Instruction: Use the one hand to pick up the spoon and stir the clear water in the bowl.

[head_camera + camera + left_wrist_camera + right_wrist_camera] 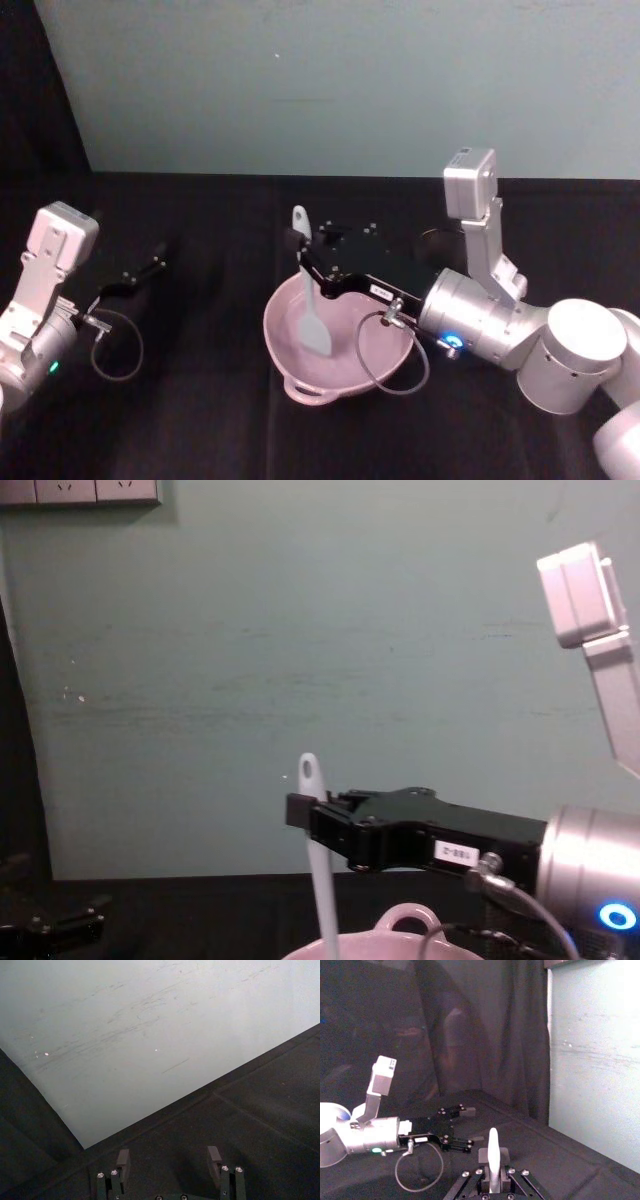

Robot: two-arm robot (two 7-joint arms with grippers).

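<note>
Fingers (123, 1159) of the left gripper (143, 272) stand apart with nothing between them. This arm is parked low over the tabletop (200, 430) near its left edge, well apart from the work, presumably because the task calls for one arm alone.

At the middle of the tabletop, toward the front edge, stands the bowl (345, 382), its loop handle turned to the front. The spoon (309, 295) stands nearly upright in the bowl's left half, blade down inside the rim and hole end up. Whether the blade touches the bottom cannot be told, and the clear water cannot be made out.

The right gripper (302, 250) reaches in from the right, level above the bowl's rear rim, with its jaws closed on the upper handle just below the hole end. In the right wrist view the handle rises straight up between them.

The high grip probably serves to keep the jaws above the rim and dry while leaving enough handle for the blade to reach down. The pick-up appears done, and stirring is judged to be the step in hand.
</note>
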